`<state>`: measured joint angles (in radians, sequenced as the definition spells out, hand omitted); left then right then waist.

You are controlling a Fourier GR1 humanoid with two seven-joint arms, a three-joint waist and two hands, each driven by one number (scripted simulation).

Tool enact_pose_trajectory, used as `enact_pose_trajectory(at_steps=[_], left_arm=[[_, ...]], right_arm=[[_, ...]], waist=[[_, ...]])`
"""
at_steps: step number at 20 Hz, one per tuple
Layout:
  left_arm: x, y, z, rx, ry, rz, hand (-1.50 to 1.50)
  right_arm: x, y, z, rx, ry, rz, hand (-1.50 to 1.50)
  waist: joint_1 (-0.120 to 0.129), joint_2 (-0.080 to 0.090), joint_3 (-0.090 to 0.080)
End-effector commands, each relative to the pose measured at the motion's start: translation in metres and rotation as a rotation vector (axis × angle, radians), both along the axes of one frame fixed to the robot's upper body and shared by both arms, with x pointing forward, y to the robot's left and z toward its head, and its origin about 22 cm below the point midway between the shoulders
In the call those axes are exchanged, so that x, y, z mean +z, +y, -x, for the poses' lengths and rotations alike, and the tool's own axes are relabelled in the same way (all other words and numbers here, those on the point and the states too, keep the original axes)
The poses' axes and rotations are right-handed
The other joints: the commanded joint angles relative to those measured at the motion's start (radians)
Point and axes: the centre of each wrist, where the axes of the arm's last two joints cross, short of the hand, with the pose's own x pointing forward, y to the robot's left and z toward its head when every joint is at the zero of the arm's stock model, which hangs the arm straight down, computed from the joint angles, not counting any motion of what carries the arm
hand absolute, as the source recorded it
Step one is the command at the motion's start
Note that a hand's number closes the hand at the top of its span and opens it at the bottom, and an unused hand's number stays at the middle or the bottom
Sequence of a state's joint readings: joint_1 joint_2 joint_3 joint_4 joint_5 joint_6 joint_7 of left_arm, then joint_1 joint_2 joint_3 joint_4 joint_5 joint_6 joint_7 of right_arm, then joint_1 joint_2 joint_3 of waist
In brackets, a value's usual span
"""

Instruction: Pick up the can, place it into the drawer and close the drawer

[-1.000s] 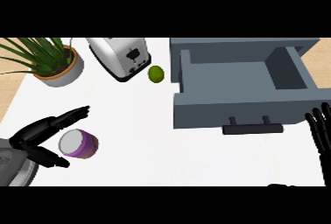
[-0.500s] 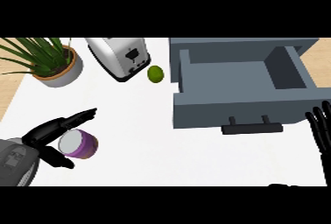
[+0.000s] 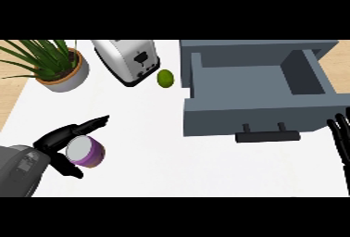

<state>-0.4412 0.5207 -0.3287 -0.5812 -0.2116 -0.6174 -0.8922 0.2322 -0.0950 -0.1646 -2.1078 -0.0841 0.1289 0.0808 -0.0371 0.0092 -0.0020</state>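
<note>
Left robot hand (image 3: 56,141): open, fingers straight, bracketed the can for a grasp.
Can (image 3: 86,152): upright on the surface (image 3: 157,159), between its thumb and fingers.
Drawer (image 3: 253,113): open, well to its right, ready to receive.
Right robot hand (image 3: 340,139): open, resting.

A single view looks steeply down from head height onto the white counter (image 3: 157,152), facing away from the robot's body, so the grey left forearm (image 3: 21,173) enters at the lower left corner and the right hand (image 3: 340,139) shows at the right edge. It stands near enough that the counter fills almost the whole frame, with a potted plant (image 3: 61,69) at the upper left, a toaster (image 3: 130,60) at top centre and the open drawer (image 3: 253,111) at the upper right. The counter's far edge seems to be cut off at the top.
</note>
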Motion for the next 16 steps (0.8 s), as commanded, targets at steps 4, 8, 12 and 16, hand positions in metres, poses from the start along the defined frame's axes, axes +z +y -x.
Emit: enact_pose_trajectory(at_steps=[4, 8, 12, 16], left_arm=[[-0.020, -0.014, 0.005, -0.111, 0.083, 0.195, -1.50], [-0.024, -0.025, 0.003, -0.137, 0.095, 0.207, -1.50], [-0.015, -0.023, -0.005, -0.153, 0.097, 0.211, -1.50], [-0.029, -0.035, 0.006, -0.187, 0.094, 0.214, -1.50]], right_arm=[[-0.003, -0.009, 0.003, -0.009, 0.010, -0.007, -1.50], [-0.004, -0.004, 0.004, 0.009, 0.002, 0.004, -1.50], [-0.004, 0.002, 0.011, -0.001, 0.014, 0.000, -1.50], [-0.001, 0.005, 0.013, 0.011, -0.001, -0.017, -1.50]], waist=[[0.001, 0.001, -0.001], [0.003, 0.001, -0.001], [0.002, 0.000, -0.001], [0.005, -0.001, -0.001]])
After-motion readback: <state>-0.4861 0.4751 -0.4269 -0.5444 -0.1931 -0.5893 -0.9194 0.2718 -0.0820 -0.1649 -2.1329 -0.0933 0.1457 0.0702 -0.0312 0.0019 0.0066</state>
